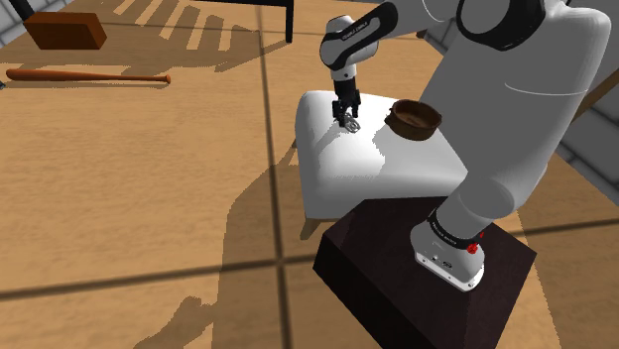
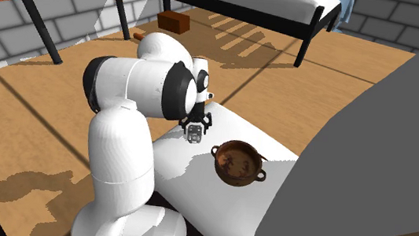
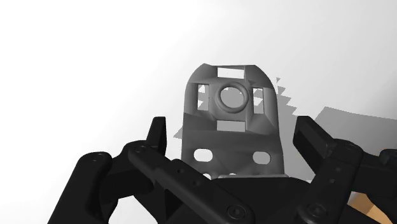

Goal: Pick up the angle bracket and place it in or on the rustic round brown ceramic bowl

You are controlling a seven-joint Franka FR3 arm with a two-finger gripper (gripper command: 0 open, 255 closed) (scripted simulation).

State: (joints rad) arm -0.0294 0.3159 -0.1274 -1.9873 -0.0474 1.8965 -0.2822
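Near the white table's (image 1: 382,171) far edge — the open hand (image 3: 233,126) straddles the angle bracket (image 3: 232,139), untouching

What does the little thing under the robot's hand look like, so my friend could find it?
Find the white stool before the robot's stand. On it, between the open fingers of the black gripper, sits the angle bracket. Unlike the round brown bowl nearby, it is grey, bent, with holes.

No readable txt, labels, brands, nos. or signs on anything in view.
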